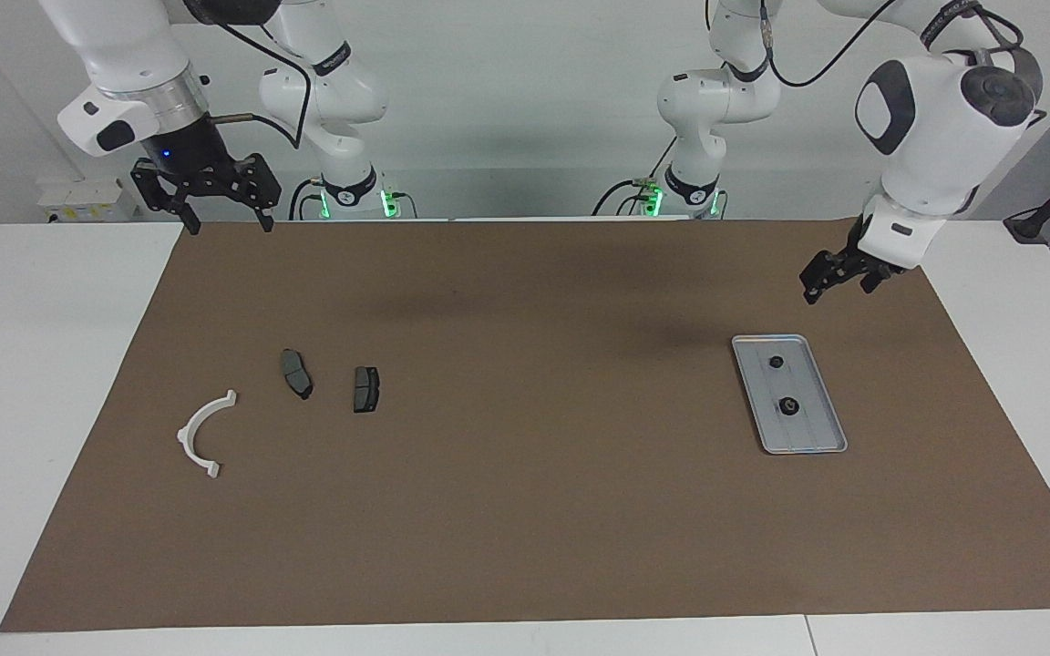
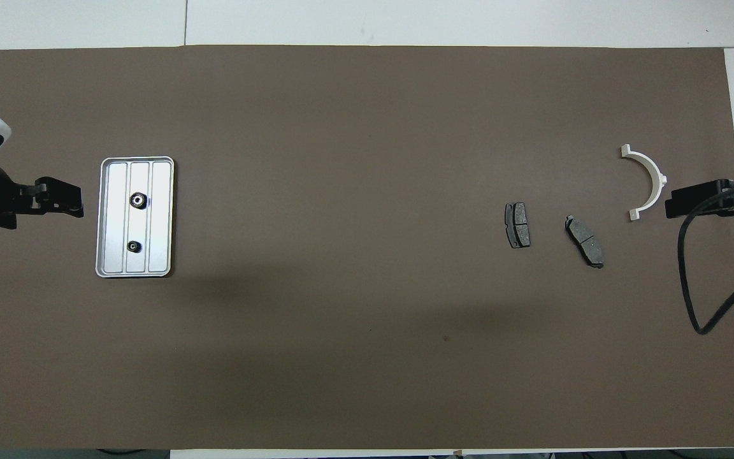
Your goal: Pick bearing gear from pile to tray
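Clock positions are read on the overhead view, with twelve o'clock farthest from the robots. A white table [image 1: 51, 383] is recorded, covered over most of its top by a brown mat [image 2: 367, 357]. The left gripper [image 1: 833, 288] is held in the air over the mat at about nine o'clock, just beside the tray on the side toward the left arm's end of the table; its fingers are seen apart and nothing is held between them. The right gripper [image 1: 229, 225] is held high over the mat's edge at about three o'clock, its fingers wide apart and empty; this arm is noted as waiting. The tray [image 2: 115, 261], a flat silver-grey rectangle with a low rim and lengthwise grooves, is found lying flat on the mat at nine o'clock. A white half-ring bracket [image 2: 660, 179] is found at three o'clock, near the mat's edge at the right arm's end. Two dark grey brake pads are laid at about seven o'clock from the bracket: the outer pad [image 2: 585, 241] near it, and the inner pad [image 2: 517, 225] beside that one, toward the mat's centre; the two are apart. Two bearing gears are located in the tray: the larger gear [image 2: 139, 201] near the tray's middle, and the smaller gear [image 2: 133, 246] at six o'clock from it, apart from it and nearer to the robots.
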You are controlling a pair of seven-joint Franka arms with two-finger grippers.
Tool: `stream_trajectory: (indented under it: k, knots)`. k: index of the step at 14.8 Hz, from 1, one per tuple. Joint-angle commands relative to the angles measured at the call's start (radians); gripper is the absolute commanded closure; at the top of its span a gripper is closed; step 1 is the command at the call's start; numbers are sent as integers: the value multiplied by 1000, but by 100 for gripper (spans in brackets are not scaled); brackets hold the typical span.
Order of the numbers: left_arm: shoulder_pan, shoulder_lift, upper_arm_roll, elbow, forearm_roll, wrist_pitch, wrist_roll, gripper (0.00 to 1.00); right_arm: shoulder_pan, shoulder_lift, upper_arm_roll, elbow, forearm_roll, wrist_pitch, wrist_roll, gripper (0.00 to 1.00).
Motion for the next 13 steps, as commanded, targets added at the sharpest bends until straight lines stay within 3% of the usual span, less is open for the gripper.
stream_trajectory:
  k: [1, 7, 10, 13]
  knots:
    - [-4, -36, 1, -13, -15, -42, 15, 0, -1, -24, -4, -26, 22, -4, -14, 0]
    - [-23, -6, -3, -1, -27, 14, 12, 0, -1, -22, -4, -26, 21, -4, -14, 0]
    - [-23, 50, -3, 106, -41, -52, 11, 0, -1, -22, -4, -26, 21, -4, -12, 0]
    - [-23, 38, 1, 163, -50, -163, 15, 0, -1, -22, -4, -26, 21, -4, -12, 0]
